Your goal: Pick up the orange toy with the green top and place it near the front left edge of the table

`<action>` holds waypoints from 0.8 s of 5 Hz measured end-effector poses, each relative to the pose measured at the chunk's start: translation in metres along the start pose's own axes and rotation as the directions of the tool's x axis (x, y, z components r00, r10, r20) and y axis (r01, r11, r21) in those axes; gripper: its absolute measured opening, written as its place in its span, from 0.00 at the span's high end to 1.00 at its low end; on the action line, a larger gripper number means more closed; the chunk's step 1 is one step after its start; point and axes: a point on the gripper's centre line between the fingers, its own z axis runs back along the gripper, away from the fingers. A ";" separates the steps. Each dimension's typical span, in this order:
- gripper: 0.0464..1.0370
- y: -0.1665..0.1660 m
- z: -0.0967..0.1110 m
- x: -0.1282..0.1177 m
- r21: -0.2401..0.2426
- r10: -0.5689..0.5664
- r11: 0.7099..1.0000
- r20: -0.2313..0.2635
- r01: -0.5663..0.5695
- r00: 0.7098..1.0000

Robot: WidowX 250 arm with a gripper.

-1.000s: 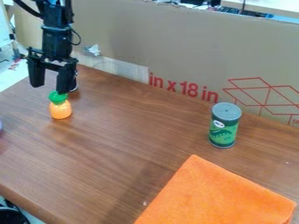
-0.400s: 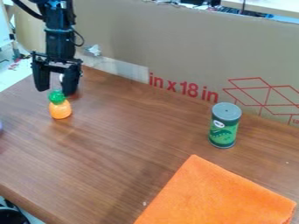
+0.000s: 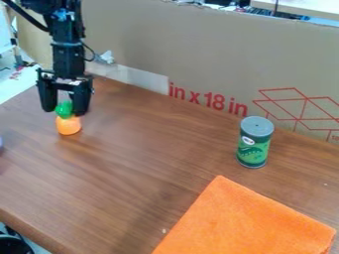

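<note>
One green cylindrical can (image 3: 254,144), one flat orange cloth (image 3: 242,221), one pineapple-shaped toy (image 3: 68,126) on the brown wooden worktop (image 3: 149,154): rounded orange body, green crown between the black claw's (image 3: 63,112) parted fingers.

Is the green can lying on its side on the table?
No, the green can stands upright on the wooden table, with its grey lid facing up.
</note>
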 end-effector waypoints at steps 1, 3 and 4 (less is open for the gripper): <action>0.08 0.015 -0.017 0.002 -0.026 0.062 0.998 -0.056 -0.064 0.997; 0.30 0.017 -0.010 -0.006 -0.044 0.075 0.996 -0.025 -0.076 0.997; 0.30 0.007 0.014 -0.020 -0.071 0.046 0.997 0.051 -0.042 0.998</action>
